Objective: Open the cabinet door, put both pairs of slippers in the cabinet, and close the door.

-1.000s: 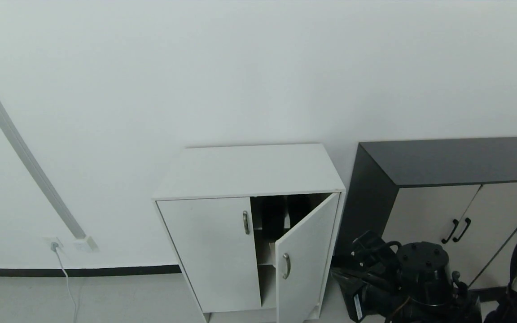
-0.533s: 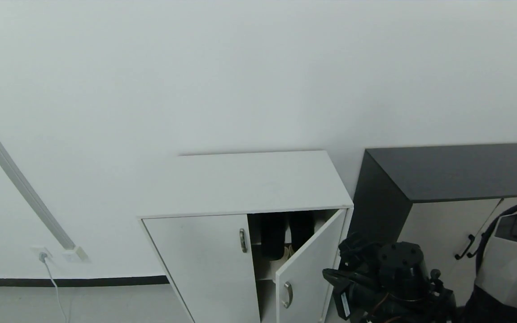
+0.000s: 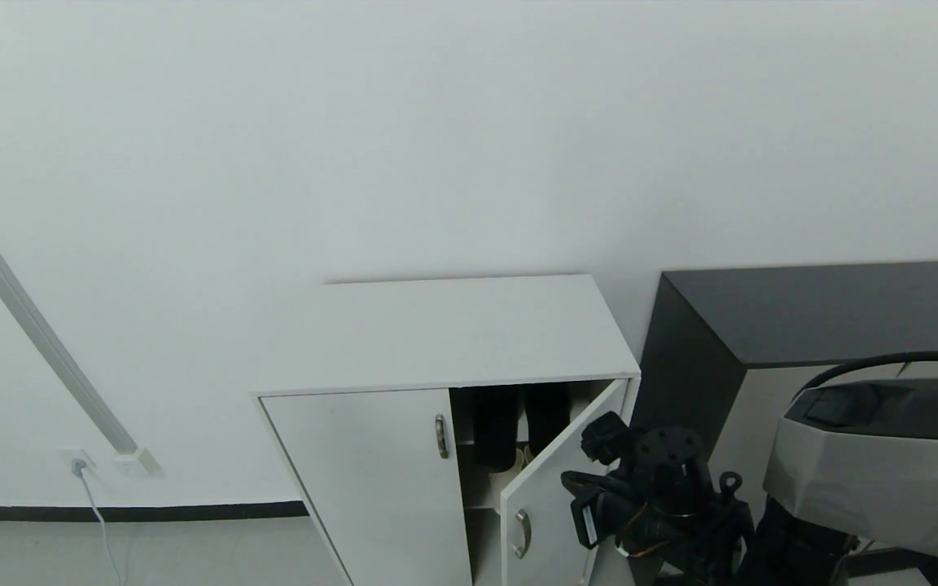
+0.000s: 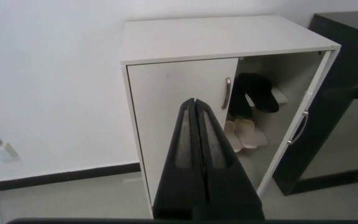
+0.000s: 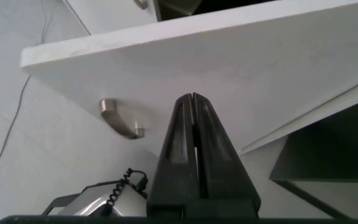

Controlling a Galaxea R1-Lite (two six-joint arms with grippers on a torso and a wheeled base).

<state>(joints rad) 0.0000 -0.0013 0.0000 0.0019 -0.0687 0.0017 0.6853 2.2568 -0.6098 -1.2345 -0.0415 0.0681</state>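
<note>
Left gripper (image 4: 194, 102), jaws clenched empty, faces the white cabinet (image 4: 222, 37); black slippers (image 4: 253, 93) and beige slippers (image 4: 244, 134) sit shelved inside. The right door (image 3: 542, 472) stands half open: the right gripper (image 5: 193, 98), jaws also clenched empty, may slide off its smooth face, leaving a gap.

The left door (image 3: 363, 480) is shut and the right door (image 3: 554, 480) hangs half open, so a wide opening leads into the white cabinet (image 3: 453, 325). Just behind that opening sit black slippers (image 3: 495, 423) and pale slippers (image 4: 244, 134). A dark cabinet (image 3: 681, 366) stands close beside the open door.

Cabinet (image 3: 453, 325) matt white laminate, probably; handle (image 5: 122, 118) brushed metal.
</note>
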